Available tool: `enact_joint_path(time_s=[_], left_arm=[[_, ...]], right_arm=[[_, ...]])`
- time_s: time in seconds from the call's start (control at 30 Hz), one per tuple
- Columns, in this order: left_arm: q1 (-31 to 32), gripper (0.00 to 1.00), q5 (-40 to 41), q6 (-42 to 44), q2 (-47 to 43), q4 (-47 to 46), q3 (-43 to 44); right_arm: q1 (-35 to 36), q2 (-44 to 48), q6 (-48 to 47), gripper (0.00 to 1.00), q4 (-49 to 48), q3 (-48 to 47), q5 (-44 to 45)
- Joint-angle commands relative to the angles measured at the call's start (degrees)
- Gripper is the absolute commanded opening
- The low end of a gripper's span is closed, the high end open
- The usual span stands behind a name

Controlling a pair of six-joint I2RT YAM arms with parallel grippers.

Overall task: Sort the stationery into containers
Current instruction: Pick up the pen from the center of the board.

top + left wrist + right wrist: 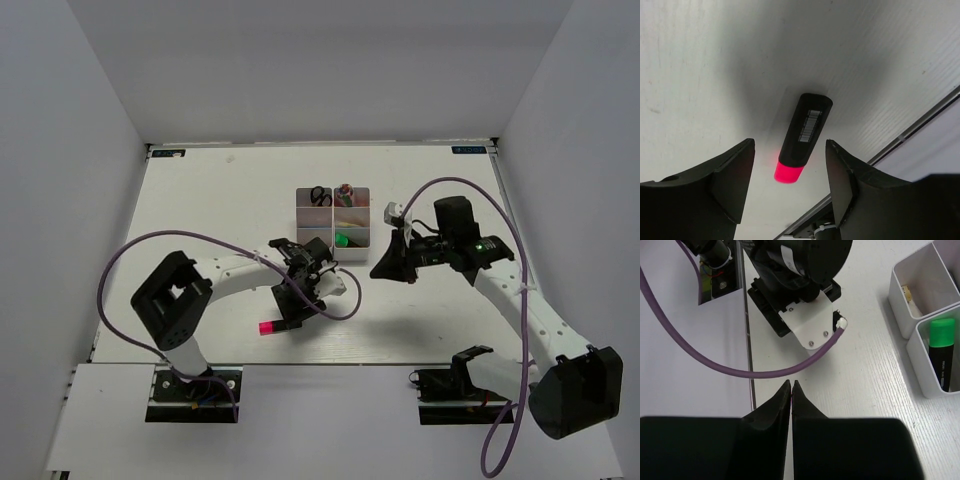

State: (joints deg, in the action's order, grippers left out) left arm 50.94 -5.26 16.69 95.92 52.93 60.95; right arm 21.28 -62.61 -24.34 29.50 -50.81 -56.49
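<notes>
A highlighter (802, 137) with a black barrel, a barcode label and a bright pink cap lies flat on the white surface (700, 60). It is near the front edge, well apart from the white translucent grid of square bins (333, 208). The left arm (230, 270) reaches forward and tips down. The left fingers (740, 165) are spread, one on each side of the highlighter without touching it. The right arm (520, 300) bends beside the bins, and the right fingers (791, 395) are pressed together on nothing. A green-capped highlighter (942, 335) sits in one bin.

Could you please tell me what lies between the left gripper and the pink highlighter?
Nothing: the left wrist view shows the open left gripper straddling the pink highlighter, with only bare table between them.
</notes>
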Motion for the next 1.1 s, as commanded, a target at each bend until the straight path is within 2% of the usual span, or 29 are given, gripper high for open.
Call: enact_joint_path(time_s=[0.0, 0.1, 0.23, 0.33, 0.47, 0.5, 0.53, 0.57, 0.6, 0.63, 0.7, 0.73, 0.77, 0.8, 0.83, 0.87, 0.9, 1.03, 1.07], left_arm=[[1.0, 0.69, 0.1, 1.7, 1.7, -1.2, 1.3], [1.6, 0.68, 0.2, 1.2, 3.2, -2.1, 0.9], [2.2, 0.61, 0.9, 0.6, 4.4, -3.8, 0.0], [2.9, 0.34, 2.6, 0.3, 5.3, -4.2, -0.7], [4.0, 0.13, 4.5, -0.5, 6.3, -4.7, -1.2], [4.3, 0.11, 4.9, -0.8, 6.5, -4.9, -1.2], [4.3, 0.08, 4.9, -1.0, 6.0, -4.6, -1.1], [4.3, 0.07, 4.9, -1.8, 4.8, -4.5, -0.1], [3.8, 0.05, 6.2, -2.8, 4.0, -4.3, 0.2], [2.9, 0.03, 6.0, -3.3, -0.1, -4.8, 0.5], [0.5, 0.01, 5.3, -6.7, -3.4, -6.3, 2.4], [-2.7, 0.0, 2.6, -8.5, -8.2, -7.1, 3.5], [-3.9, 0.0, 1.4, -9.6, -9.5, -10.4, 4.2], [-4.9, 0.0, -1.3, -13.0, -10.7, -12.2, 4.4], [-5.8, 0.0, -3.2, -14.3, -12.8, -14.9, 4.9], [-7.7, 0.0, -3.9, -15.5, -14.0, -18.7, 5.0], [-8.0, 0.0, -4.4, -18.9, -14.7, -20.7, 4.9], [-10.0, 0.0, -4.5, -26.2, -14.3, -36.5, 3.8], [-10.7, 0.0, -4.4, -28.6, -13.1, -45.0, 3.6]], right_arm=[[-0.8, 1.2, 1.0, 0.04, -0.7, 0.5, -1.9], [-1.3, 1.0, 1.4, 0.06, -0.3, 0.2, -2.2], [-1.9, 1.7, 1.6, 0.06, -0.4, 0.2, -2.5], [-2.6, 2.3, 1.9, 0.06, -0.7, 0.4, -2.6], [-3.6, 3.1, 2.8, 0.07, -1.2, 0.3, -2.8], [-4.0, 3.2, 2.7, 0.07, -1.1, 0.4, -2.7], [-4.0, 3.5, 2.8, 0.12, -1.1, 0.5, -2.3], [-4.1, 3.5, 3.2, 0.25, -1.2, 0.5, -1.7], [-4.4, 3.6, 4.0, 0.74, -1.3, 0.4, 0.1], [-4.7, 3.7, 4.6, 0.9, -1.6, 0.5, 2.2], [-5.0, 4.2, 5.1, 0.91, -2.9, 1.0, 4.6], [-5.1, 4.4, 5.6, 0.91, -4.1, 2.0, 8.2], [-5.2, 4.8, 5.7, 0.91, -4.7, 2.3, 9.3], [-5.3, 4.9, 5.5, 0.85, -4.4, 2.4, 10.2], [-5.6, 4.8, 5.0, 0.68, -4.0, 2.2, 10.3], [-5.8, 4.5, 5.6, 0.24, -4.1, 1.9, 10.8], [-6.1, 4.4, 6.7, 0.0, -4.6, 1.9, 13.7], [-6.8, 5.5, 9.1, 0.0, -6.5, 2.8, 15.2], [-7.1, 5.7, 9.6, 0.0, -7.4, 3.8, 15.1]])
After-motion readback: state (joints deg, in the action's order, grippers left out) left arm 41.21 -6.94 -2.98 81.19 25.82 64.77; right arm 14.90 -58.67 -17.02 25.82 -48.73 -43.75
